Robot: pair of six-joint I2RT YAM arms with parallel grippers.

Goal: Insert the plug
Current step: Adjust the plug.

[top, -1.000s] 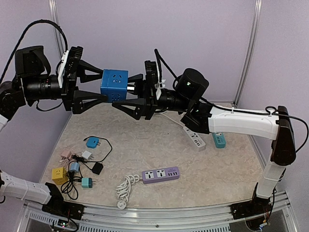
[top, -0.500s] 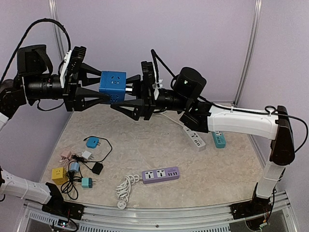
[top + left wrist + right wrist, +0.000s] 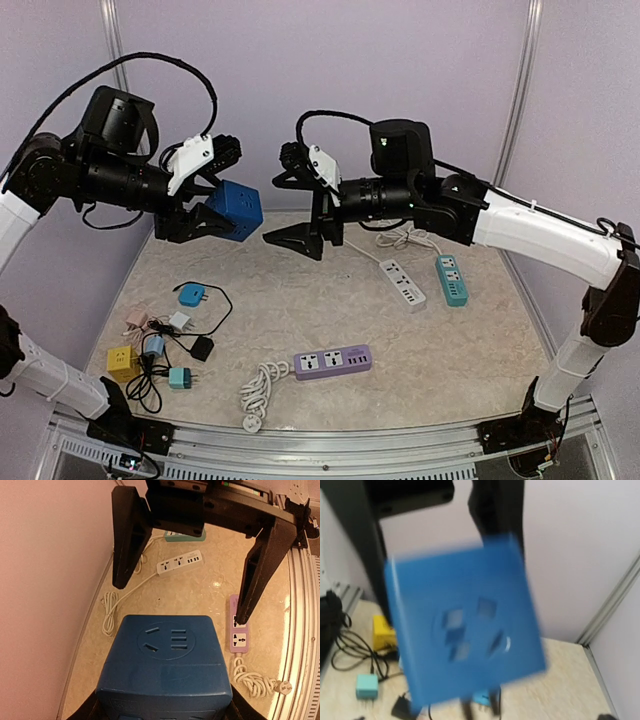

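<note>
My right gripper [image 3: 291,205] has pulled back, fingers spread; my left gripper [image 3: 222,190], upper left, still pinches the blue cube socket [image 3: 240,210].

The top camera looks down from above and behind over the whole beige table [image 3: 450,330]. The left wrist camera sits close behind the blue plastic socket cube [image 3: 167,655]; the right wrist camera faces it from opposite, near, blurred.

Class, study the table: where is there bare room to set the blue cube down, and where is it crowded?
Two bare patches of table: the middle, between the blue adapter, white strip and purple strip; and front right, below the teal strip. Crowded: the front-left adapter cluster and coiled cord.
</note>
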